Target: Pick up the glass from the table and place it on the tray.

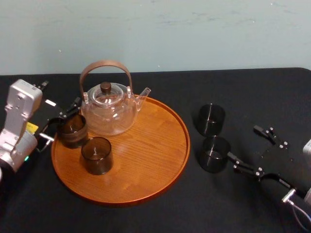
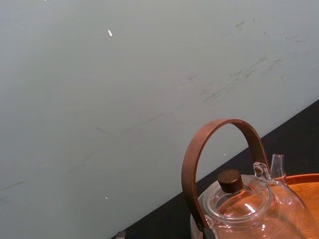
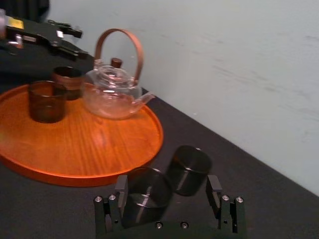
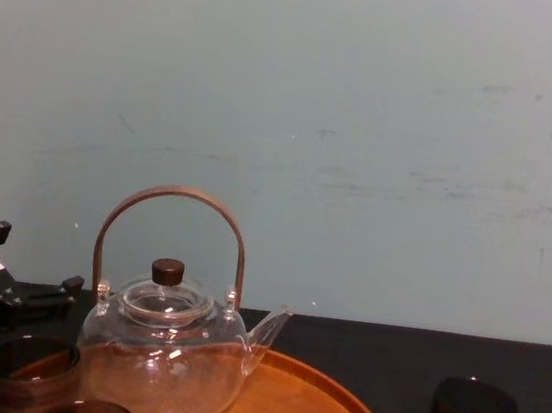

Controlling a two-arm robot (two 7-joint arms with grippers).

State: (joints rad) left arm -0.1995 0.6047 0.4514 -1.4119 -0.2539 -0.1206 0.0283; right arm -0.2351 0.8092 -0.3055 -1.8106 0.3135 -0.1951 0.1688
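1. Black cloth covers the table (image 1: 160, 208). On it lies the orange-brown wooden tray (image 1: 160, 145), with a glass teapot (image 1: 108, 114) at its 11 o'clock.
2. On the tray stand the rim glass (image 1: 73, 130) at 9 o'clock and the inner glass (image 1: 96, 155) at 8 o'clock.
3. Off the tray's 3 o'clock, on the cloth, the far glass (image 1: 211, 119) and near glass (image 1: 214, 154) stand just beside each other.
4. The right gripper (image 1: 241, 141) is spread, with the near glass ahead of and below its fingers (image 3: 213, 189).
5. The left gripper (image 1: 64, 120) is at the rim glass; it is open and grips nothing.

Soft, even light throughout.
Small glints are seen on the glass teapot (image 1: 109, 114); faint shadows are cast on the tray (image 1: 155, 145).
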